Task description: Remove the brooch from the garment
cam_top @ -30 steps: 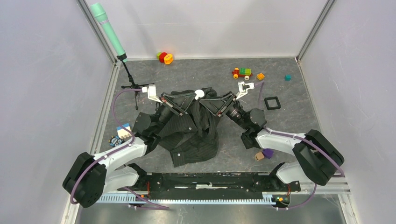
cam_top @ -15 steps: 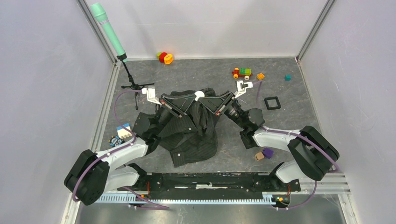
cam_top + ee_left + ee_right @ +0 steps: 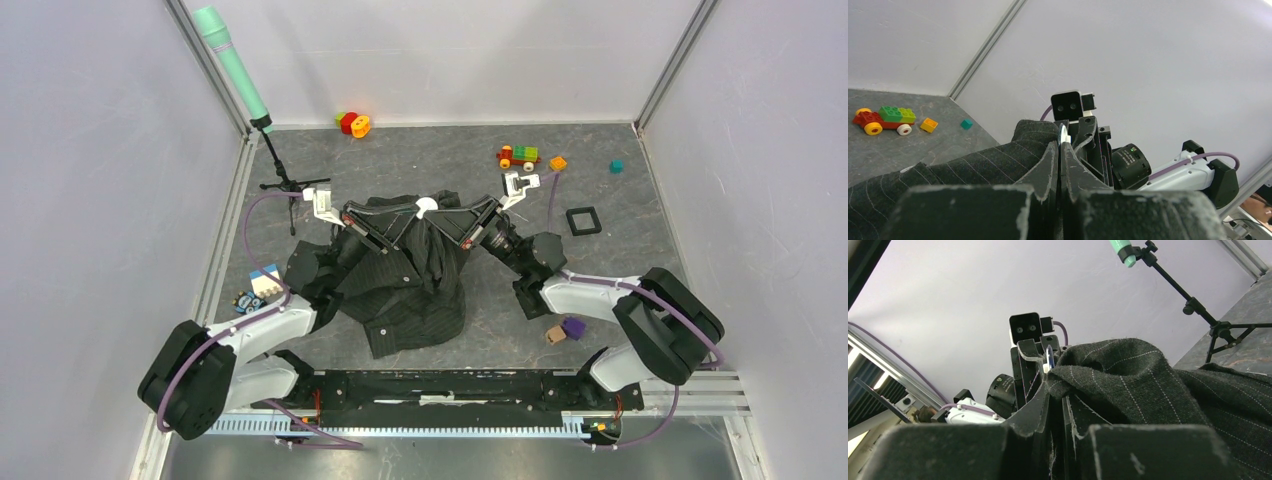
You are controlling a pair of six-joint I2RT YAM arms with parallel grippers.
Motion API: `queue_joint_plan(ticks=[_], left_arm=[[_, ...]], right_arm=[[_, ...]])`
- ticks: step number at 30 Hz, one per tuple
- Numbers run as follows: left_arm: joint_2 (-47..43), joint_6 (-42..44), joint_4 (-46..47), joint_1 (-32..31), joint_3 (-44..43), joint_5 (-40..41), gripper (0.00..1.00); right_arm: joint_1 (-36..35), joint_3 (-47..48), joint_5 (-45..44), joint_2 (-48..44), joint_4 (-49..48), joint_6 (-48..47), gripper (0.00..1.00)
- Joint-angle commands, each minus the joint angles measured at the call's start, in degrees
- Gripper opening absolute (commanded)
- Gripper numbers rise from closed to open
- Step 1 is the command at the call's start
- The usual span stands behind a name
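Note:
The dark pinstriped garment [image 3: 410, 290] lies bunched mid-table, with a fold lifted between my grippers. My left gripper [image 3: 416, 208] and right gripper [image 3: 438, 210] meet tip to tip above it. In the left wrist view my left gripper [image 3: 1063, 142] is shut on the brooch [image 3: 1063, 134], a small white disc with a dark-blue edge, next to the garment [image 3: 973, 170]. The brooch also shows in the top view [image 3: 427, 203] and the right wrist view [image 3: 1049, 357]. My right gripper [image 3: 1057, 395] is shut on the garment fold [image 3: 1128, 375].
A teal microphone on a stand [image 3: 235, 65] is at the back left. A toy train [image 3: 517, 155], an orange brick [image 3: 557, 163], a teal cube [image 3: 617, 166] and a black square frame [image 3: 583, 221] lie at the right. A purple block [image 3: 573, 327] sits near the right arm.
The right arm has drawn slightly left, and both wrists have shifted a little. The left gripper has stayed shut and the right gripper has just closed, both at about the same spot.

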State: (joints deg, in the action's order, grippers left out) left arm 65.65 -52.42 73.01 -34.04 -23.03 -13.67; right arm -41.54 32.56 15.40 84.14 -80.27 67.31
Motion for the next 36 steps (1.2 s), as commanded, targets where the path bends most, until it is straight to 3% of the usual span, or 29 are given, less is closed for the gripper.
queue_joint_plan(ticks=[1, 13, 17, 30, 33, 36], left_arm=[[-0.2, 2.8, -0.1, -0.8, -1.8, -9.8, 0.02], [-4.4, 10.0, -8.3, -0.8, -1.3, -13.9, 0.02], [-4.6, 11.1, -18.0, -0.8, -4.5, -15.4, 0.02], [-5.4, 14.1, -38.1, -0.8, -11.9, -13.5, 0.02], [-6.1, 14.6, -38.4, -0.8, -11.4, -12.7, 0.02], [-7.0, 12.6, -31.3, -0.8, -7.8, -11.9, 0.02]], right_arm=[[-0.2, 3.4, 0.6, -0.1, 0.6, -0.1, 0.13], [0.1, 6.6, 5.0, 1.5, 5.2, 1.5, 0.09], [0.1, 9.4, 8.6, 1.4, 11.1, -1.8, 0.08], [0.2, 8.6, 12.8, -1.8, 13.9, -8.9, 0.07], [0.2, 7.4, 12.0, -3.0, 14.4, -9.8, 0.09], [0.7, 5.4, 10.4, -3.7, 10.3, -8.0, 0.07]])
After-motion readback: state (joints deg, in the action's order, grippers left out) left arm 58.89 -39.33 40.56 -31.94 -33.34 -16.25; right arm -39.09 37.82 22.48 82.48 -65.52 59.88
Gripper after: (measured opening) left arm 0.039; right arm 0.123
